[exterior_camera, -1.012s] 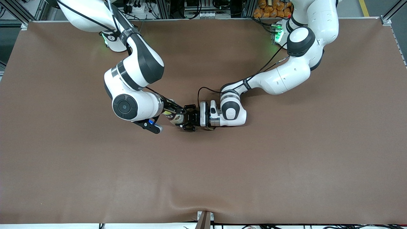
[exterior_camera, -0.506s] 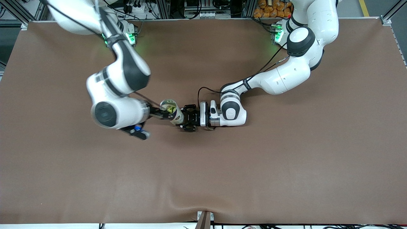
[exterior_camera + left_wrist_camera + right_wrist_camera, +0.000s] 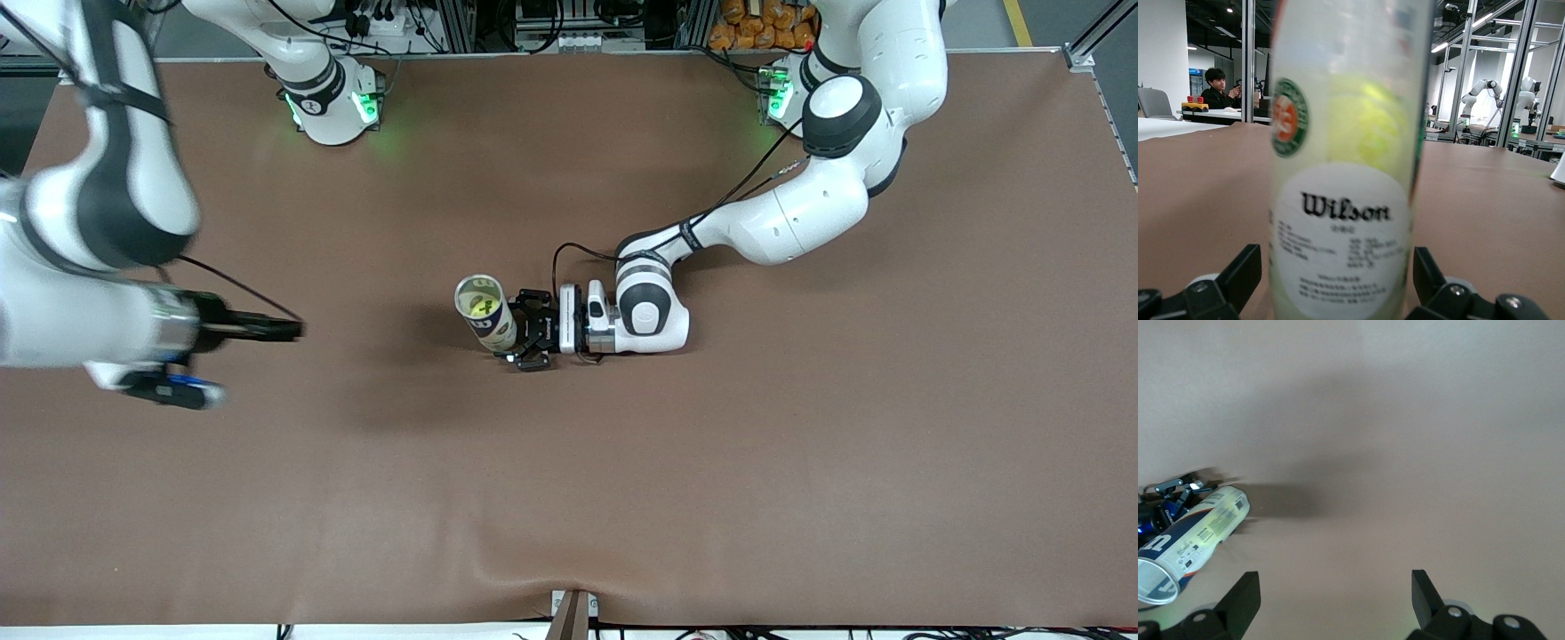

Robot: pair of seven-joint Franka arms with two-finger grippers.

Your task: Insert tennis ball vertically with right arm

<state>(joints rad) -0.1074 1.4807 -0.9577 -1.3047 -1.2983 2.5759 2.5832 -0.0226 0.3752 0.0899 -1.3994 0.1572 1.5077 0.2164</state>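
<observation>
The ball can [image 3: 485, 313] stands upright at mid-worktop [image 3: 800, 462], with the tennis ball [image 3: 481, 307] visible down its open mouth.

The left tool [image 3: 532, 336] sits low on the worktop beside the can; its fingers [image 3: 1238, 277] stand apart on either side of the can, not pressing it. The right tool [image 3: 283, 331] hovers over bare worktop toward the right arm's end, fingers [image 3: 1241, 597] spread, holding nothing.

Risk: the can is tall and unsupported. A sideways sweep of the left tool on withdrawal could catch the wall and tip it, spilling the ball.

The front view shows the ball inside from above. The left wrist view shows the label and a yellow-green blur, probably the ball, through the clear wall.
</observation>
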